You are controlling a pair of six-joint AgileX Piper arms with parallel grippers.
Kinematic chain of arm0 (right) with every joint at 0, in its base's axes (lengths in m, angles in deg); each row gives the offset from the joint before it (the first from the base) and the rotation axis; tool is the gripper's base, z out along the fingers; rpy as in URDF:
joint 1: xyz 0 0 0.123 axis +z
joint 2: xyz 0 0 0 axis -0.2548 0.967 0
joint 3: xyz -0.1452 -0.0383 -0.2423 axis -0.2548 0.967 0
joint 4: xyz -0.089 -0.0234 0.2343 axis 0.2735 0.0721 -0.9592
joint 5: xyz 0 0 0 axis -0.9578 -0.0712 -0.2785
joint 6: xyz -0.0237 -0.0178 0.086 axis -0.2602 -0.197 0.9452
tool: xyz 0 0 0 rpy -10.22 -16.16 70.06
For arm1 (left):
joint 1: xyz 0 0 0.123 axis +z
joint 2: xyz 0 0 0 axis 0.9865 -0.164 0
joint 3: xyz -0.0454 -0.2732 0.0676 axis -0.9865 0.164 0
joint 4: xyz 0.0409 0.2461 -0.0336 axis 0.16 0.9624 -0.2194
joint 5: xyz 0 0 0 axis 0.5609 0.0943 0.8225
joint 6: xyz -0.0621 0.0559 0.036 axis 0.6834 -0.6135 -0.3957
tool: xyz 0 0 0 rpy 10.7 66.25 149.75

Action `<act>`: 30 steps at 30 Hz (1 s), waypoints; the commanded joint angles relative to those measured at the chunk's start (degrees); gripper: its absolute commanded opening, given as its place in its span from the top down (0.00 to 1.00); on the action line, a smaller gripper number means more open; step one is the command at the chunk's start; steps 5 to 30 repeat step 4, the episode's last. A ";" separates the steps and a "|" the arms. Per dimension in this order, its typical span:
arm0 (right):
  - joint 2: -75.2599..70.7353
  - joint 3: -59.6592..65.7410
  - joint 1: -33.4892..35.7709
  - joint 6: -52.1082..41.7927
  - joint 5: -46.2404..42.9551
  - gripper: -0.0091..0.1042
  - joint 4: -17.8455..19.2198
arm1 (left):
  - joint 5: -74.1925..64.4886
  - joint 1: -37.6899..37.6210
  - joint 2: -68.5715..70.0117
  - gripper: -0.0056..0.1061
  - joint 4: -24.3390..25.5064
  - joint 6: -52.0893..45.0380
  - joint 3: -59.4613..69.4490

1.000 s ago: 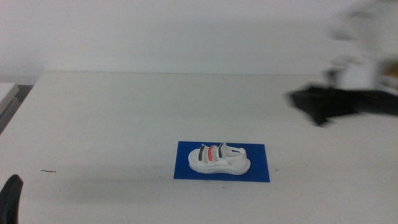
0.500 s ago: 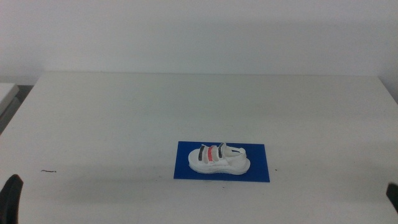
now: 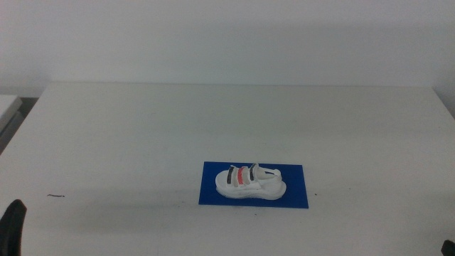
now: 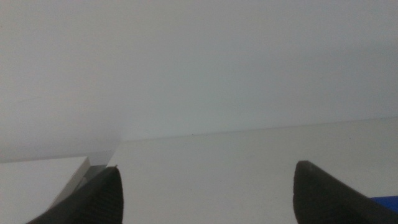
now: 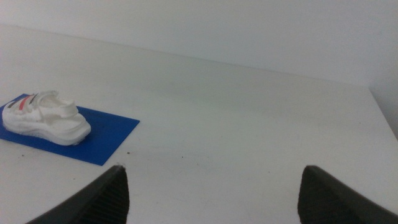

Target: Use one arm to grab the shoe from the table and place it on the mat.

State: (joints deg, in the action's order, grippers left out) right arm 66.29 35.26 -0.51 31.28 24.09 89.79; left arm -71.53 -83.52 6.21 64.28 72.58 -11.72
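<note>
The white shoe (image 3: 250, 183) with black and red straps lies on its sole on the blue mat (image 3: 295, 186), on the table (image 3: 142, 128), front of centre. The right wrist view shows the shoe (image 5: 43, 118) on the mat (image 5: 109, 134), well away from my right gripper (image 5: 211, 196), which is open and empty. My left gripper (image 4: 205, 199) is open and empty over bare table, with a blue corner of the mat (image 4: 387, 200) beside one jaw. In the middle view only a dark tip of the left gripper (image 3: 13, 226) shows at the bottom left edge.
A white wall (image 3: 227, 35) stands behind the table's far edge. A second white surface (image 3: 7, 107) adjoins the far left edge. A small dark mark (image 3: 55, 195) lies on the table at front left.
The right arm, blurred at the upper right a second ago, has pulled back out of the middle view. The shoe and the mat have not moved.
</note>
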 commanded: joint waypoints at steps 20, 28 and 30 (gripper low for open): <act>-0.30 0.18 -0.43 -0.08 -0.09 0.18 0.36 | 0.69 0.00 -0.28 0.11 -0.09 0.11 -0.03; -0.30 0.18 -0.43 -0.08 -0.09 0.18 0.36 | 0.69 0.00 -0.28 0.11 -0.09 0.11 -0.03; -0.30 0.18 -0.43 -0.08 -0.09 0.18 0.36 | 0.69 0.00 -0.28 0.11 -0.09 0.11 -0.03</act>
